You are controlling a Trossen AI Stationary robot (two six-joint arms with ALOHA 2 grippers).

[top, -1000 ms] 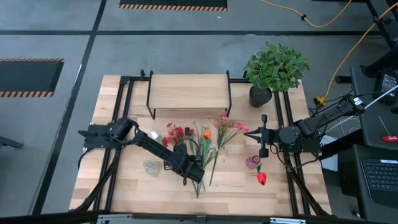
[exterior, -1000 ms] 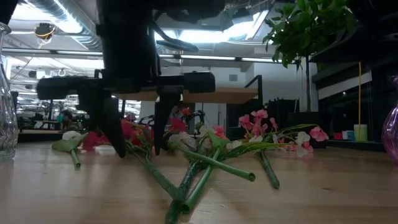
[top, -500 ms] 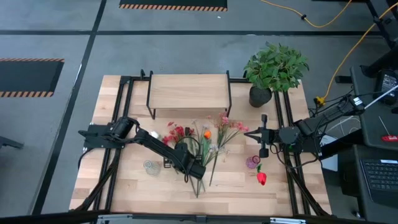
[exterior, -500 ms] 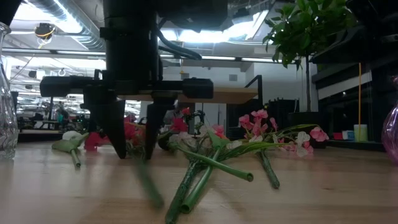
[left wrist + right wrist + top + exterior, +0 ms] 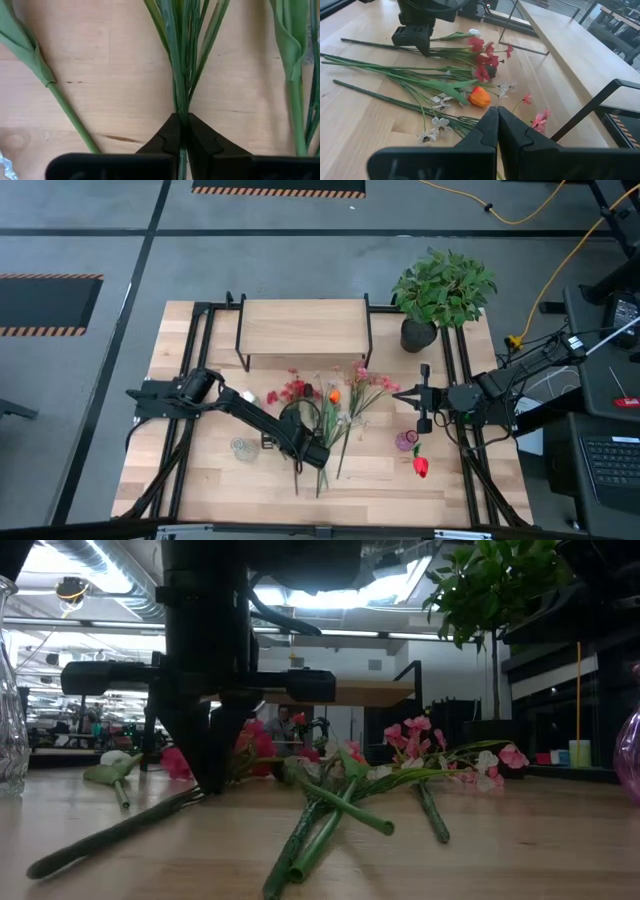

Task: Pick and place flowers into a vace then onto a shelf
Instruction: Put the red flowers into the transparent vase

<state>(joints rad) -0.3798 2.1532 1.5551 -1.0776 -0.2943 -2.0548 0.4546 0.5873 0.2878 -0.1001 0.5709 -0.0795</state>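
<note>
On the table's middle, the flowers lie scattered before the shelf. One red-flowered stem is pinched in the closed left gripper. Right gripper waits shut, empty, near a purple vase.

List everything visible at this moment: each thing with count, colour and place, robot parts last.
Flowers: a loose pile, count unclear; green stems with red, pink, white and orange blooms; table centre, in front of the shelf.
Red-bloom stem: one, pinched by the left end effector.
Shelf: one, light wood on black frame; back of table.
Potted plant: one, green in black pot; back right corner.
Clear vase: one, left of the pile.
Pink vase: one, right side.
Red bloom: one, beside the pink vase.
Left end effector: shut on the stem, at the pile.
Right end effector: shut, empty, right of the flowers.
</note>
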